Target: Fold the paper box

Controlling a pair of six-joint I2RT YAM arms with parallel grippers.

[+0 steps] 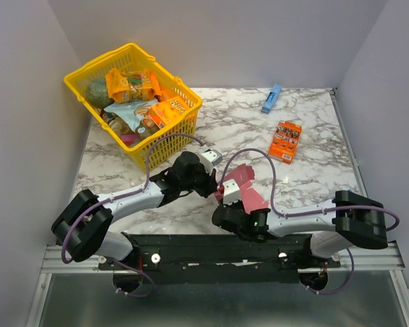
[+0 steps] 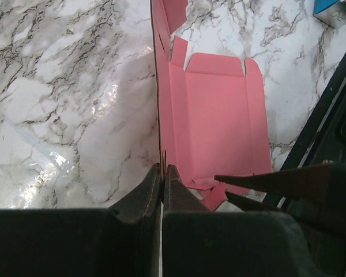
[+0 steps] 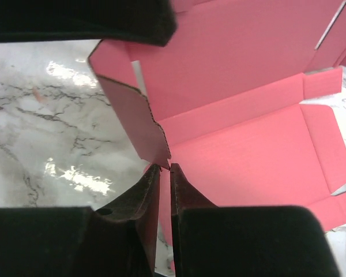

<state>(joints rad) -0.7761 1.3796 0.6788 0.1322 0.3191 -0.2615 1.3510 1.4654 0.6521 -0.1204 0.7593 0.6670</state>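
Pinching the paper box (image 1: 244, 187) at mid-worktop (image 1: 313, 136) from both sides: clamped thin on its upright panel with the left tool (image 2: 162, 167), drawn narrow onto a flap corner with the right tool (image 3: 165, 167). Held partly upright just right of the left tool, long axis running away from it; probably nearer the right arm for folding.

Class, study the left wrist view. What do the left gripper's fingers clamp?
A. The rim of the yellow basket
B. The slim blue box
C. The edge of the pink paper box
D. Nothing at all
C: the left gripper is shut on the thin edge of the pink paper box, which runs up edge-on from between the fingertips while the rest of the sheet spreads out to the right.
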